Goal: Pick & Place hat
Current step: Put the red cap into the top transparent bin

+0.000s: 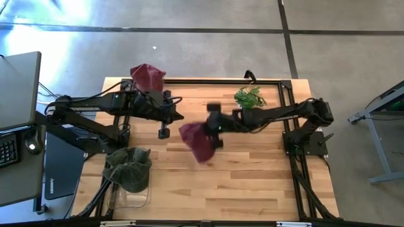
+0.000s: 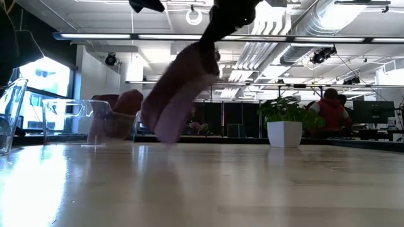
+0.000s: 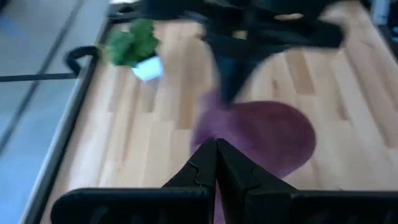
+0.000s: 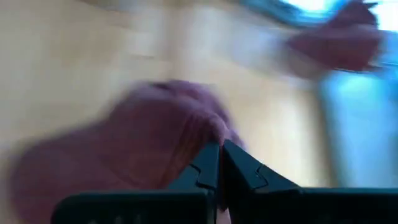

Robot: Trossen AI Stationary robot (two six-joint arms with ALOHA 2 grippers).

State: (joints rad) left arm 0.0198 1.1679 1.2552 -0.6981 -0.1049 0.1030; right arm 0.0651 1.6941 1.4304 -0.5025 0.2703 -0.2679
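A maroon hat (image 1: 199, 142) hangs from my right gripper (image 1: 214, 128) over the table's middle; the low view shows the hat (image 2: 180, 94) drooping from the gripper (image 2: 218, 25). The right gripper (image 4: 219, 155) is shut on it. My left gripper (image 1: 163, 132) hovers just left of the hat, shut (image 3: 216, 158) and holding nothing. A second maroon hat (image 1: 148, 77) sits on a clear container at the far left. A green hat (image 1: 129, 168) sits on a clear container (image 1: 134, 198) at the near left. My right gripper pinches a bunched bit of the maroon hat's upper edge (image 4: 205, 134) between its two fingers, coming from the table's right side and slanting down. The hat hangs slack below the fingers, its lower end (image 2: 163, 133) close above the table. Whether it touches the wood I cannot tell.
A small potted plant (image 1: 249, 98) stands near the far edge, right of centre, beside the right arm. Black frame rails (image 1: 292, 94) run along the table's edges. Bare wood (image 1: 252, 183) lies across the near right half. A laptop and keyboard sit off the table's left.
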